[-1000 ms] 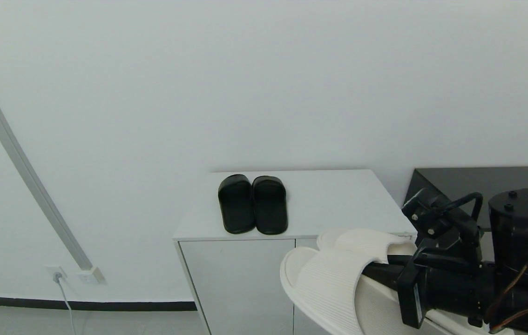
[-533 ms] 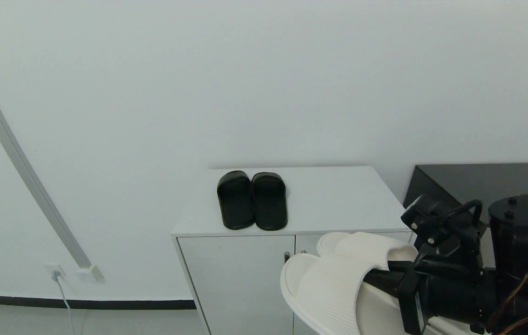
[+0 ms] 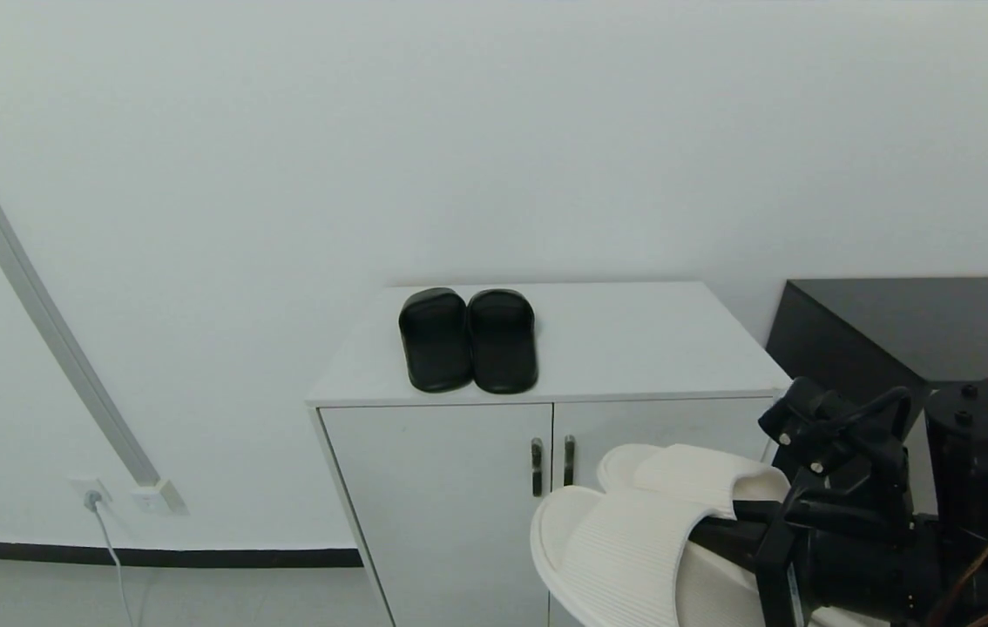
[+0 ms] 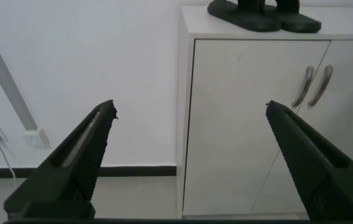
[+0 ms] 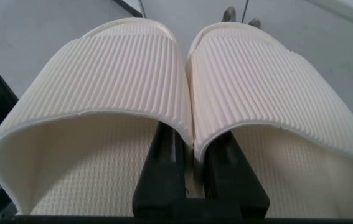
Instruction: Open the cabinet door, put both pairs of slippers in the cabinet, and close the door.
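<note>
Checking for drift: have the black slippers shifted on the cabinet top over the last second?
No. The whole head view shifted, but the black slippers sit at the same spot by the cabinet top's front edge.

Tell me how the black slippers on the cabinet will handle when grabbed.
The black slippers look moulded, their straps holding an arch unaided, so probably springy rather than floppy, and light. Flat soles on the smooth cabinet top suggest sliding if nudged, not tipping. They are two loose pieces side by side, so one could slip from a pinch.
</note>
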